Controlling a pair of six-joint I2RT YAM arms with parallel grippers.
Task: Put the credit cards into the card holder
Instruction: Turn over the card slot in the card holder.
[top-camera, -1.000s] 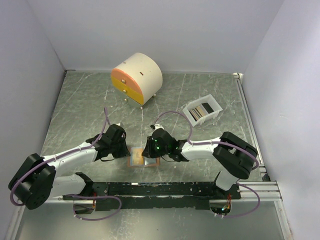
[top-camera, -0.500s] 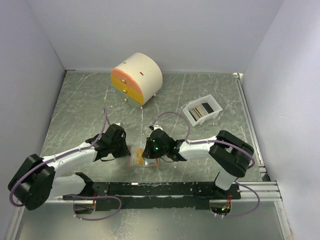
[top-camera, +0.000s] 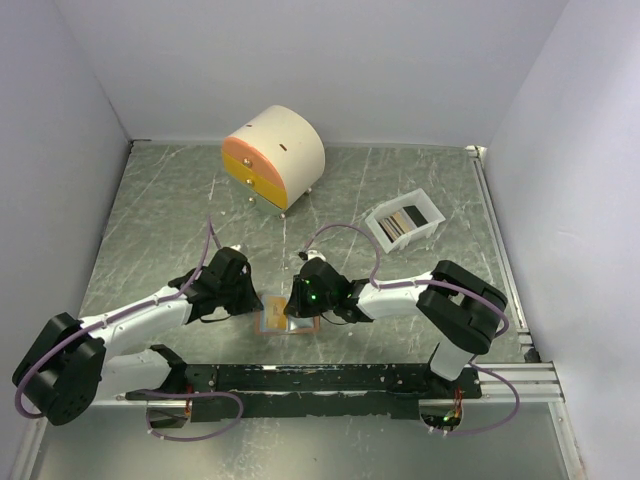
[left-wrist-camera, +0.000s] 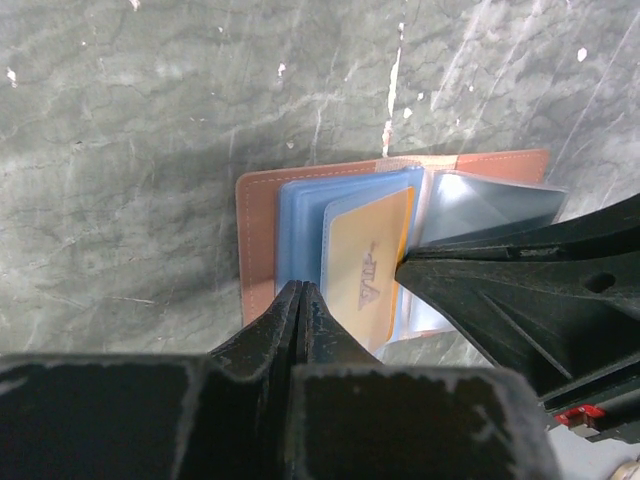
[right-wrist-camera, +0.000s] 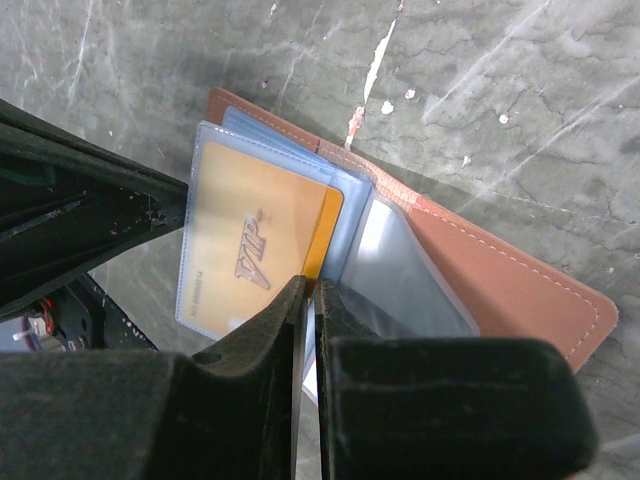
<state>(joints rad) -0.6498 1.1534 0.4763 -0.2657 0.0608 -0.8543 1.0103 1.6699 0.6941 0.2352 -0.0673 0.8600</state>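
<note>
The salmon-brown card holder (top-camera: 272, 322) lies open on the table between my grippers, its clear sleeves fanned out (left-wrist-camera: 260, 215) (right-wrist-camera: 500, 280). A gold "VIP" credit card (right-wrist-camera: 250, 245) sits mostly inside one sleeve, and its orange edge sticks out toward my right gripper (right-wrist-camera: 312, 292). That gripper is shut on the card's edge. My left gripper (left-wrist-camera: 300, 292) is shut, and its tips rest on the near edge of the blue sleeve (left-wrist-camera: 300, 225). In the top view the left gripper (top-camera: 252, 303) and the right gripper (top-camera: 293, 307) flank the holder. Several more cards stand in the white tray (top-camera: 404, 222).
A round cream cabinet with orange-yellow drawers (top-camera: 272, 157) stands at the back. The white tray is at the right middle. The right gripper's black finger (left-wrist-camera: 520, 285) crosses the left wrist view beside the holder. The arms' base rail (top-camera: 320, 378) runs along the near edge.
The right gripper has stayed almost still at the holder. The left arm has hardly moved.
</note>
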